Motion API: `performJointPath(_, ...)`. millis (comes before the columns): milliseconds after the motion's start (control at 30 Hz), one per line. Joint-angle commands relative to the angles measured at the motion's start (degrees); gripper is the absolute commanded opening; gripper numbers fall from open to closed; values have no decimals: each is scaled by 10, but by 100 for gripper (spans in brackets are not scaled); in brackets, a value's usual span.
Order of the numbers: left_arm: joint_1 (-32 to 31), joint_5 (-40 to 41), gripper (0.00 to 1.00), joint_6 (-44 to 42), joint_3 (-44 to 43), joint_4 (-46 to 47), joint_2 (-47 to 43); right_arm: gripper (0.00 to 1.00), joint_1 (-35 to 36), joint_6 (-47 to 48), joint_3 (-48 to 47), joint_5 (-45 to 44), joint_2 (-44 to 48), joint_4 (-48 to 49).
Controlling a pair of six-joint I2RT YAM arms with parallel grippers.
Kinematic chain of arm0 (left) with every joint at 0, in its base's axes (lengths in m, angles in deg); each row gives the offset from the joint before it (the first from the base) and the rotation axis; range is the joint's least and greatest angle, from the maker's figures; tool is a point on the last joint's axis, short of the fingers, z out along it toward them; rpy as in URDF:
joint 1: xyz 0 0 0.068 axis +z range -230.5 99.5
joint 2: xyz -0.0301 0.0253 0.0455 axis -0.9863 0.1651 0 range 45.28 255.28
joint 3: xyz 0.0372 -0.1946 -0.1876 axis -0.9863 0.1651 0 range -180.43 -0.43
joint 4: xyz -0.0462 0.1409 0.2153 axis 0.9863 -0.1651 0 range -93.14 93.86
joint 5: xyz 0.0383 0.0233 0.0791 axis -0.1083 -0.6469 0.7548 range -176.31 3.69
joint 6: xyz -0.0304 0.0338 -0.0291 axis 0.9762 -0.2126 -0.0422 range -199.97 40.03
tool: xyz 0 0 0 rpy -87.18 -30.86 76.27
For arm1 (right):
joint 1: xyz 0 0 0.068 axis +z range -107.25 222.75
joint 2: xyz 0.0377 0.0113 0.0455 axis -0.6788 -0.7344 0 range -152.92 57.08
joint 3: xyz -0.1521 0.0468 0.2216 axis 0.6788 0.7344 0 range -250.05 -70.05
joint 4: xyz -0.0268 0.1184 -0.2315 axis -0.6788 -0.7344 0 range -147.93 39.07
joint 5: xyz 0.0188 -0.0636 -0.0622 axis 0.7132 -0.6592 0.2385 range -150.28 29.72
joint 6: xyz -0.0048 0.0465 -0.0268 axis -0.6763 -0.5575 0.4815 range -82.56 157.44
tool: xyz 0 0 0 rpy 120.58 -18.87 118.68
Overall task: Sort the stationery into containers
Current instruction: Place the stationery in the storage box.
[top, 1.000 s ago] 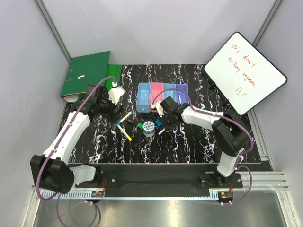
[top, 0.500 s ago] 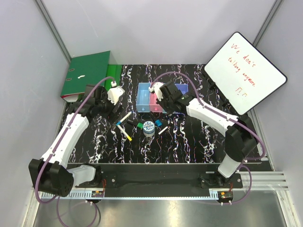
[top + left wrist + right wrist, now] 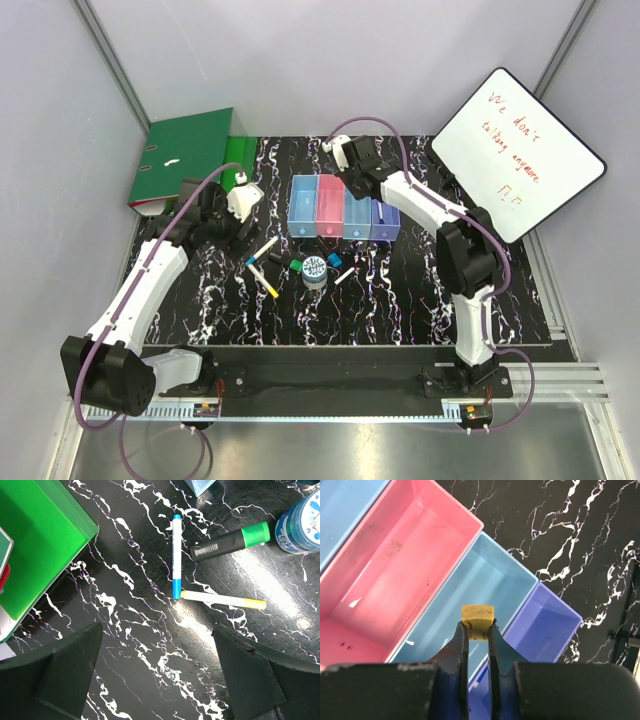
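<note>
Green binder (image 3: 185, 160) left, whiteboard (image 3: 520, 150) right, right claw (image 3: 478, 632) pinching yellow piece (image 3: 478, 614)

The blue bin (image 3: 487, 582) gapes open — pink bin (image 3: 395, 575), purple bin (image 3: 545, 625) flanking.

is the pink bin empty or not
Empty where visible: the pink bin shows only bare floor with faint smudges in the right wrist view.
</note>
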Motion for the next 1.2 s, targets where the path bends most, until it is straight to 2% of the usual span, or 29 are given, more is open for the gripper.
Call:
performJointPath(0, -1, 12, 99, -12, -13, 14, 1, 0, -2, 11, -55, 22, -32, 13)
performJointPath(567, -1, 10, 99, -8, -21, 15, 20, 2, -20, 11, -68, 25, -96, 21)
performJointPath(600, -1, 10, 99, -8, -22, 15, 20, 8, -20, 11, -70, 25, -98, 20)
performJointPath(700, -1, 11, 99, -11, -22, 14, 21, 16, -21, 15, -72, 24, -103, 22)
performJointPath(933, -2, 12, 99, -14, -24, 14, 22, 33, -22, 17, -74, 23, -105, 24)
performJointPath(1167, -2, 10, 99, -13, -28, 14, 25, 38, -23, 16, -69, 21, -97, 26)
